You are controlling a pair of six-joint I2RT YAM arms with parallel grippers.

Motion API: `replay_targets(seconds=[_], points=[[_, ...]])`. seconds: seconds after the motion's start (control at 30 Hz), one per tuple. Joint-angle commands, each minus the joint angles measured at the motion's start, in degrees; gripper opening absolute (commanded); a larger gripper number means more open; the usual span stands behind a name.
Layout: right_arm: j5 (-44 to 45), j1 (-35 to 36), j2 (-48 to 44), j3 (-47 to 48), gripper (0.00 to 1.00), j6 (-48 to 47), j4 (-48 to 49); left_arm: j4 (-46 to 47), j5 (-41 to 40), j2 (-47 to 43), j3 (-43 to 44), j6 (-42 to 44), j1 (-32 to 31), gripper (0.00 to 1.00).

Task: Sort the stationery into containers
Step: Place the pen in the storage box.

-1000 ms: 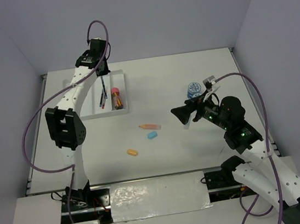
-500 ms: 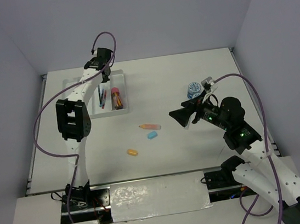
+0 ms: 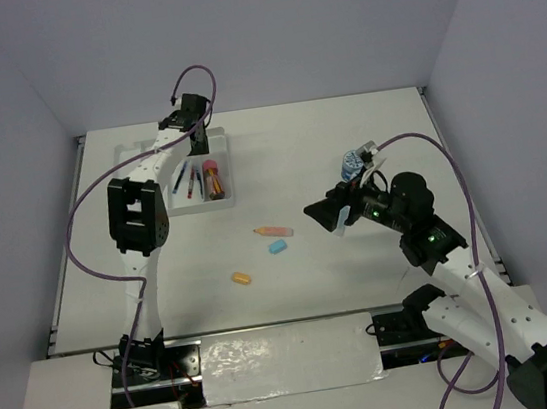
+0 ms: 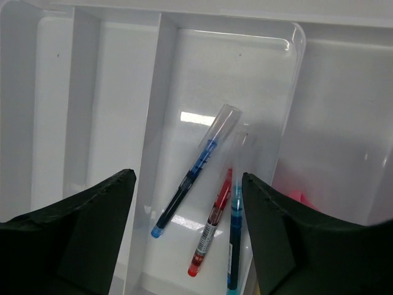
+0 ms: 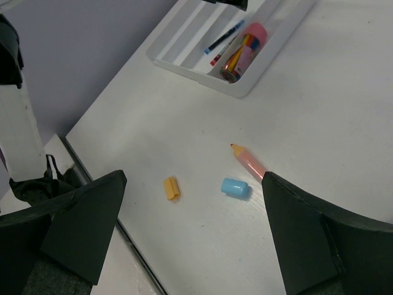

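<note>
White plastic forms the rectangular tray (image 3: 229,185), divided into four long parallel compartments, which lies at the far left of the pale tabletop (image 3: 363,273). In the compartment next to the tray's rightmost one lie three thin pens. They are a blue pen with a clear cap (image 4: 193,175), lying at a slant, a red pen (image 4: 212,227) just beside it, and a second blue pen (image 4: 233,246) against the red one. The rightmost compartment holds a pink-capped orange tube (image 3: 213,179).

The black left fingers (image 4: 80,227) hang over the tray above the pens. They are spread wide apart, with nothing gripped between them and no contact with the pens below.

Outside the tray, off its near right corner, a pink pencil-shaped piece with an orange tip (image 5: 247,160) lies flat on the tabletop. A small light-blue eraser (image 5: 235,187) lies just beside it, on the side away from the tray. A small orange eraser (image 5: 171,188) sits on the near side of the tray, apart from the other two.

Well to the right of the tray stands a round tub with a blue patterned lid (image 3: 352,162), partly hidden behind the right arm. The black right fingers (image 5: 73,221) hover to the right of the tray, pointed back toward it. They are at their widest spread and carry nothing, and the pencil-shaped piece and both erasers show between them in the right wrist view.
</note>
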Motion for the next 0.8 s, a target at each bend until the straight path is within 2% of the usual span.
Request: replay_targets(seconds=[0.0, 0.07, 0.13, 0.2, 0.23, 0.27, 0.3, 0.33, 0.37, 0.43, 0.47, 0.5, 0.57, 0.7, 0.77], points=[[-1.08, 0.18, 1.94, 0.74, 1.00, -1.86, 2.56, -0.54, -1.02, -2.30, 1.05, -3.08, 0.11, 0.84], [-0.82, 0.62, 6.41, 1.88, 1.00, -3.26, 2.13, -1.78, -1.19, -5.38, 0.44, -5.88, 0.11, 0.88], [0.33, 3.24, 13.17, 3.90, 1.00, -5.03, 1.51, -2.31, -0.15, -12.48, -2.27, -8.19, 0.11, 0.92], [4.44, 6.23, 18.70, 6.53, 0.99, -9.49, -1.72, -2.48, 1.00, -20.98, -6.84, -11.78, 0.02, 0.94], [6.72, 10.25, 24.30, 10.11, 0.99, -13.95, -3.40, -2.40, 2.05, -24.08, -8.68, -14.14, -0.06, 0.96], [13.01, 12.20, 26.97, 12.06, 0.98, -16.00, -7.33, -2.74, 3.01, -30.29, -13.05, -15.47, 0.02, 0.98], [15.59, 13.96, 29.17, 13.99, 0.98, -18.19, -8.59, -2.40, 4.07, -33.40, -15.70, -16.35, -0.06, 0.98], [17.36, 16.24, 32.84, 16.54, 0.98, -20.13, -9.21, -2.31, 6.34, -36.65, -18.34, -17.32, -0.07, 0.98], [18.42, 16.96, 34.45, 17.43, 0.98, -24.32, -9.48, -2.05, 7.49, -39.90, -24.89, -19.33, -0.24, 0.98], [19.05, 17.32, 38.83, 19.80, 0.97, -28.13, -9.74, 1.28, 10.04, -50.27, -32.57, -20.57, -0.59, 0.99], [19.57, 17.58, 40.60, 20.77, 0.96, -31.63, -10.18, 2.51, 11.01, -53.26, -39.74, -20.49, -0.59, 0.99], [20.62, 17.58, 44.36, 23.22, 0.94, -33.14, -12.27, 3.83, 11.89, -58.69, -42.86, -20.40, -0.68, 0.99], [20.54, 18.11, 48.33, 26.13, 0.86, -35.96, -15.53, 3.41, 13.47, -63.20, -49.18, -20.06, -1.03, 0.99], [20.63, 19.78, 57.55, 31.66, 0.77, -38.07, -18.18, 4.46, 21.73, -73.23, -57.47, -18.91, -1.65, 0.99], [21.24, 20.39, 59.94, 32.90, 0.67, -39.13, -17.92, 3.23, 23.23, -76.91, -59.76, -17.68, -1.73, 0.99]])
